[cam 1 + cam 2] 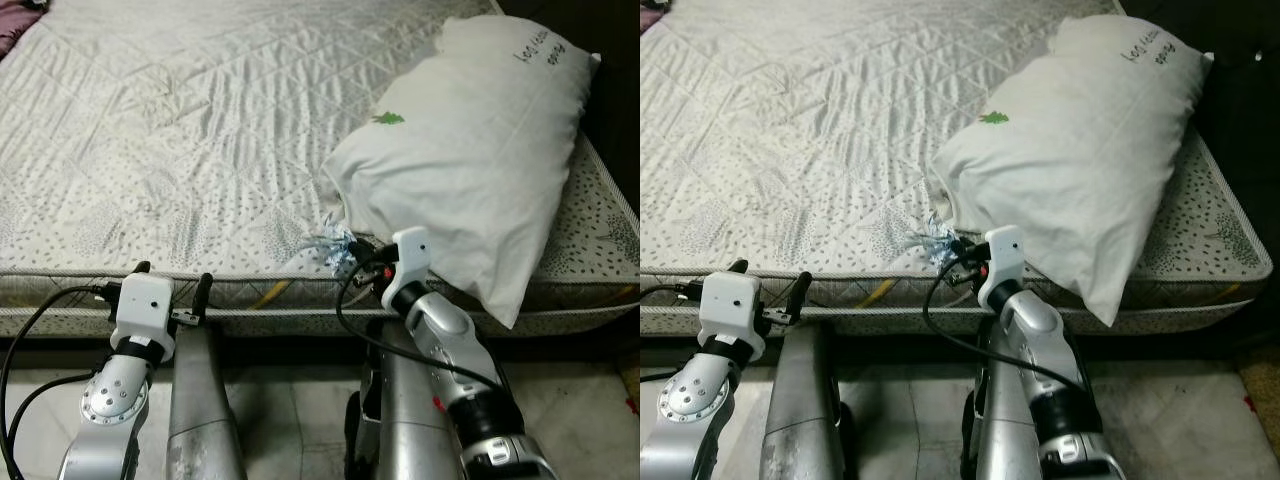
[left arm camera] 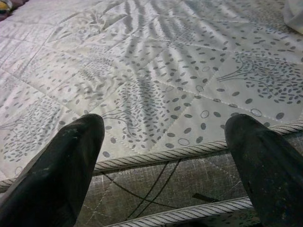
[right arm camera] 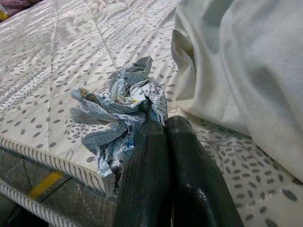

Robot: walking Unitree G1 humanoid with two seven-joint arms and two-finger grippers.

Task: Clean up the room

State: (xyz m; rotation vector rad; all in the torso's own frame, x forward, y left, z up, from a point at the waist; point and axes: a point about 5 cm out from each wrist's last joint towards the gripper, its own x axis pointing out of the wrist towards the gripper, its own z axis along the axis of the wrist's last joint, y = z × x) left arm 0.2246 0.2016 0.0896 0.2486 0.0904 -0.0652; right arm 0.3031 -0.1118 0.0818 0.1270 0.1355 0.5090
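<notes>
Up close at the near edge of a bare mattress point(image 1: 200, 130), the robot's right gripper point(image 3: 163, 124) has its two black fingers pressed together, pinching a crumpled wad of blue-and-white printed paper point(image 3: 118, 111). The paper sits on the quilted, leaf-patterned mattress top right at its corded front edge, just beside the lower corner of a large white pillow point(image 1: 480, 160). In the right wrist view, part of the wad spills over the mattress edge, while the fingertips point(image 3: 151, 130) meet at its right side.

The pillow lies diagonally across the right side of the bed, one corner overhanging the front edge beside the right arm. It bears a small green mark point(image 1: 388, 119) near its left edge and dark handwriting point(image 1: 540, 48) at its far end.

Meanwhile, the left gripper point(image 1: 172, 280) hovers at the front edge of the mattress, well to the left of the paper, with its fingers point(image 2: 66, 161) spread wide and nothing between them. The left wrist view looks between those fingers at the piped seam and the grey side panel of the mattress. Black cables point(image 1: 40, 320) loop from both wrists, and the robot's silver legs point(image 1: 200, 410) stand on a pale tiled floor point(image 1: 290, 420) below the bed.
</notes>
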